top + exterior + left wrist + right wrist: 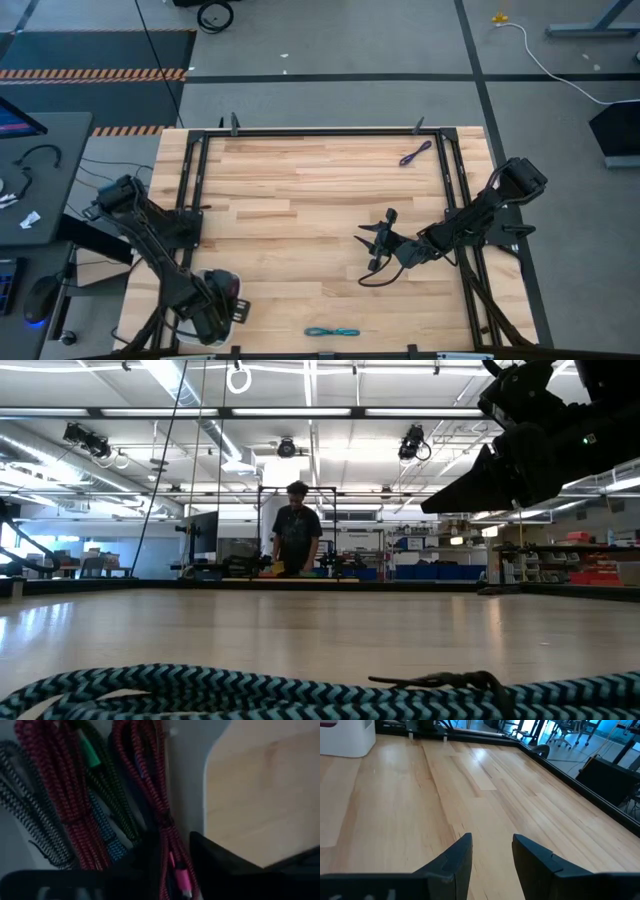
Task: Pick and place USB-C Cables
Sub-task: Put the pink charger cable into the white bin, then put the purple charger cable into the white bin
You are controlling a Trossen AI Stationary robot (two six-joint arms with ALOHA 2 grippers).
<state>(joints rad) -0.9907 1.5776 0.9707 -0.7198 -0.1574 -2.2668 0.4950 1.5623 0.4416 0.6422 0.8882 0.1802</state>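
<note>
The white tray [226, 281] sits at the table's near left corner and also shows in the right wrist view [347, 737]. My left gripper [175, 870] hangs right over it, part open above a magenta USB-C cable [150, 785]. More magenta [55, 795], green [107, 795], blue [107, 837] and grey [22, 815] cables lie in the tray. A purple cable [415, 152] lies flat near the far right corner. A teal cable [332, 331] [250, 695] lies flat at the near edge. My right gripper [374, 246] [492, 845] hovers open over bare wood, right of centre. My left gripper is over the magenta cable bundle near its pink plug end [181, 879], not pinching it between the two fingers, which come from above and point down into the tray. The bundle runs away from the fingers across the other cables; whether it rests on them, I cannot tell.
A black frame [320, 131] borders the wooden table. The middle of the table [300, 210] is bare wood. A person [297, 530] stands in the room beyond the far edge. My right arm [530, 450] shows high in the low view.
</note>
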